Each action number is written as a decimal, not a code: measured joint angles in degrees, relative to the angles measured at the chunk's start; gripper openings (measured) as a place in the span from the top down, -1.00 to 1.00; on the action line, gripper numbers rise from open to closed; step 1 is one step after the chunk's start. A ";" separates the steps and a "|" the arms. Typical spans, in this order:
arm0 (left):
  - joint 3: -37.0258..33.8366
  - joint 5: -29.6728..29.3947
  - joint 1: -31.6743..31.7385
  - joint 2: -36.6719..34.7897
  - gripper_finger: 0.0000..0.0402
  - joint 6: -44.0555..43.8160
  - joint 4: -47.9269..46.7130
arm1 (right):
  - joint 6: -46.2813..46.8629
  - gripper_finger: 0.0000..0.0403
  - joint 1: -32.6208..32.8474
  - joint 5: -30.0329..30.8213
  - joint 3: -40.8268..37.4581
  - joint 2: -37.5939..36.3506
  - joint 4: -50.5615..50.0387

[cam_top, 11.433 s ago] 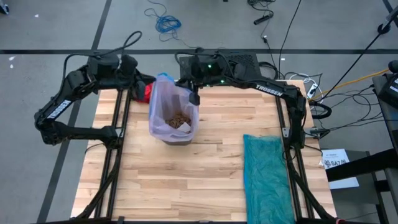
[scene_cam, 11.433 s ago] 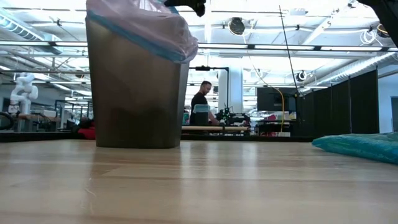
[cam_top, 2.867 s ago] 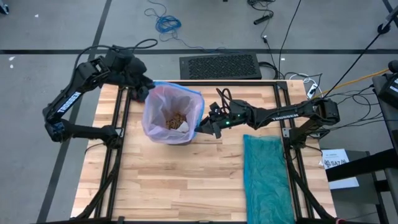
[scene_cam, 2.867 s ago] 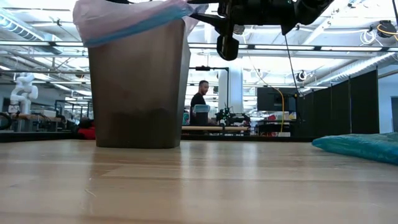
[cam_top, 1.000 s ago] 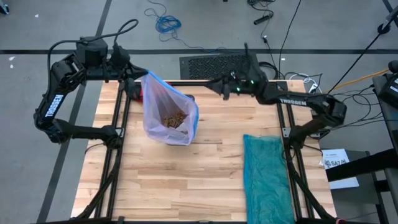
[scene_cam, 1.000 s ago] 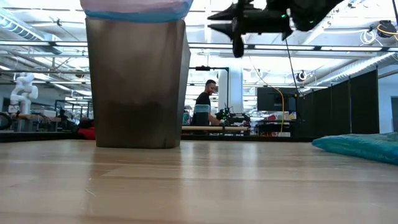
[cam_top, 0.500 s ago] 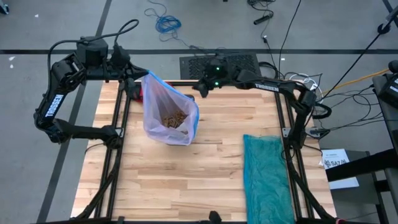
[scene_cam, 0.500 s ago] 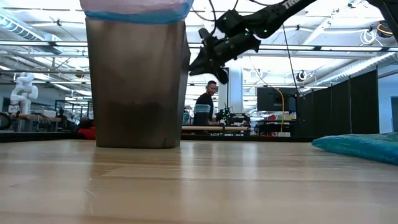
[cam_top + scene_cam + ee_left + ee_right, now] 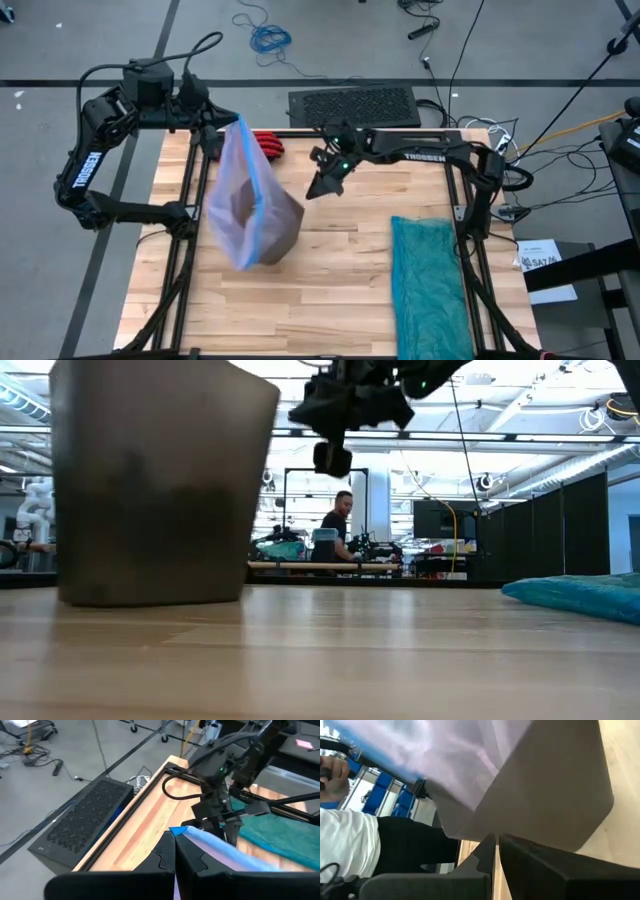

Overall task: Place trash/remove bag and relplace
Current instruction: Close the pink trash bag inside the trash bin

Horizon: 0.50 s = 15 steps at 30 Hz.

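The pale lilac bag (image 9: 232, 190) with a blue hem lines the brown-grey bin (image 9: 278, 228), which stands on its base on the table (image 9: 150, 490). The bag's mouth is drawn out long toward the far-left corner. My left gripper (image 9: 216, 126) is shut on the hem there. My right gripper (image 9: 322, 188) is shut and empty, up in the air to the right of the bin (image 9: 333, 456). The trash is hidden inside the bin. My left gripper pinches the bag's blue hem (image 9: 181, 830) between its two fingers, at the far end of the bag's mouth. The fingers come about level from the table's far-left side. The bag runs taut from the fingers down to the bin, which stays on the table.
A red glove (image 9: 266, 144) lies at the far edge behind the bag. A teal-green plastic bag (image 9: 430, 285) lies along the right side. A person in a white shirt (image 9: 345, 837) shows beyond the table in the right wrist view. Bare wood lies near the front edge.
The bin with its bag has slid toward the table's near-left, and the bag's mouth has flattened and stretched from my still left gripper. My right gripper has gone toward the near edge, to beside the bin.
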 joint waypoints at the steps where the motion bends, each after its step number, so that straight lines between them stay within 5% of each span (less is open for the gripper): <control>1: 0.00 0.62 -0.01 0.00 1.00 0.01 0.00 | -0.01 0.92 0.52 0.99 0.00 -0.68 0.12; 7: 0.00 4.79 -0.01 -0.02 1.00 0.02 0.04 | 0.03 0.80 1.22 11.32 0.00 -5.99 7.71; 15: 0.00 9.91 -2.80 0.38 1.00 -0.07 0.75 | 11.13 0.18 -1.06 15.07 0.04 -4.16 36.98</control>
